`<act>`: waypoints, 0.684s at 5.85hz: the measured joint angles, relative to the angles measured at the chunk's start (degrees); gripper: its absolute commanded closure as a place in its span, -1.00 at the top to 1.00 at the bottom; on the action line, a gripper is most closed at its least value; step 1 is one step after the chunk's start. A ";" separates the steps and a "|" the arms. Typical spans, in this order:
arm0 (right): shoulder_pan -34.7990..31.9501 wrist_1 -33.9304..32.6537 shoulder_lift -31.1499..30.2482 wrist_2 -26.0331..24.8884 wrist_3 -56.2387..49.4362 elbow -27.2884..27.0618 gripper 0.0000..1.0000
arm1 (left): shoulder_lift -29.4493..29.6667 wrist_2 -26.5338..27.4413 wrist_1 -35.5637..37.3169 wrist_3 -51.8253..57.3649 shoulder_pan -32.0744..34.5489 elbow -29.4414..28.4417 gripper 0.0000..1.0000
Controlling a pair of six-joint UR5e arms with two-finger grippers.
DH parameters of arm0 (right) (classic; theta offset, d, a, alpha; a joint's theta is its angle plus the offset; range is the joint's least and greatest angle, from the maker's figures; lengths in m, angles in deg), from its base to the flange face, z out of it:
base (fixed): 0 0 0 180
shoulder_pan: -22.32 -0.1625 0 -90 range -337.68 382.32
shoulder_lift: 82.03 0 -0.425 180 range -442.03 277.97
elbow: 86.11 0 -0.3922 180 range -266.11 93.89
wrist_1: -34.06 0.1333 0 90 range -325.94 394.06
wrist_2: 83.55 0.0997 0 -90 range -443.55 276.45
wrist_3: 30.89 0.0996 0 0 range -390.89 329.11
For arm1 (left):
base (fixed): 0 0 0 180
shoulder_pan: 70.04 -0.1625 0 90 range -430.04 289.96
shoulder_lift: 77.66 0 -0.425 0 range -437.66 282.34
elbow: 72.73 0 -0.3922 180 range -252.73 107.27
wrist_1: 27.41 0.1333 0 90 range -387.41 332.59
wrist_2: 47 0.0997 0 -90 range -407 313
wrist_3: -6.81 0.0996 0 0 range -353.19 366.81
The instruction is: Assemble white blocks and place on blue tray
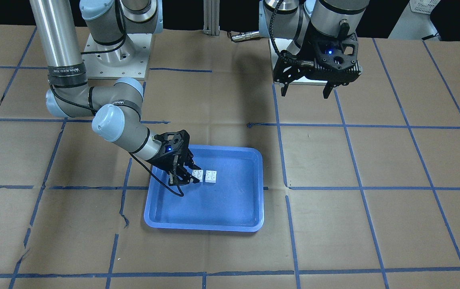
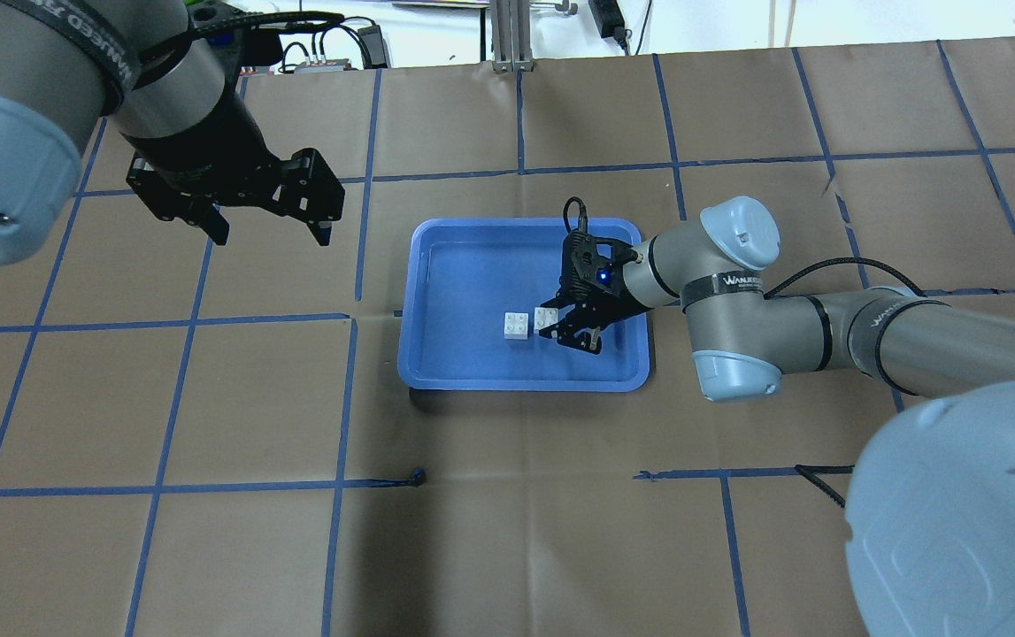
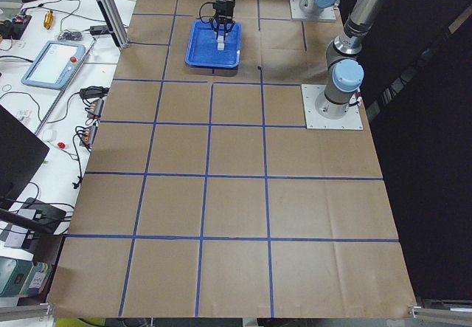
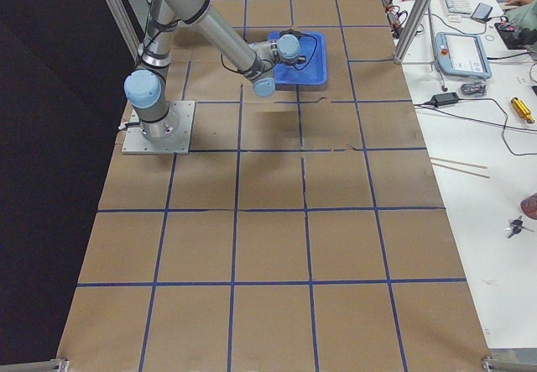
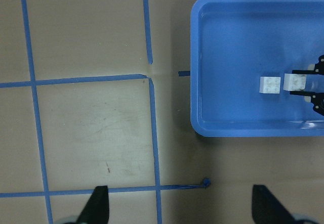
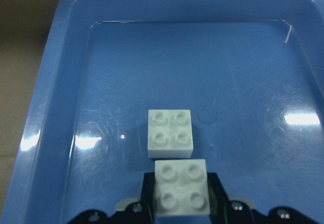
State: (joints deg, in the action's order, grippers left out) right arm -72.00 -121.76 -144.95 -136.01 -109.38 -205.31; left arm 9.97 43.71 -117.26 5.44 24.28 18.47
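The blue tray [image 1: 230,204] lies at the table's middle and also shows from overhead [image 2: 472,354]. One white block sits on its floor and another is held just above it, studs up. My right gripper [image 1: 191,176] is low in the tray and shut on the near white block [image 6: 181,187], its fingers on the block's two sides. The other white block [image 6: 170,133] rests free just beyond it, close but separate [image 2: 518,326]. My left gripper [image 2: 272,239] is open and empty, held high above the bare table beside the tray. Its wrist view shows the tray [image 5: 228,57] and both blocks.
The table is brown paper marked with a blue tape grid. The arm bases [image 1: 115,56] stand at the robot's edge. A bench with a teach pendant [image 4: 460,53], cables and tools runs along the far side, off the work area.
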 measured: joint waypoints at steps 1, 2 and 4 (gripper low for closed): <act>-0.21 -0.08 0.02 0.01 0.06 -0.42 -0.66 | -0.01 -0.03 -0.18 0.22 -0.14 -0.03 0.98; -0.29 -0.15 0.00 0.08 0.09 -0.94 -0.66 | -0.01 -0.07 -0.23 0.28 -0.16 -0.06 0.98; -0.34 -0.94 0.05 0.34 0.27 -1.34 -0.66 | -0.01 -0.09 -0.24 0.31 -0.25 -0.13 0.98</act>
State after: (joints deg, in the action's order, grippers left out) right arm -72.33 -122.70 -144.90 -135.67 -109.11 -206.65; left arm 9.97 43.62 -117.50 5.75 24.03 18.35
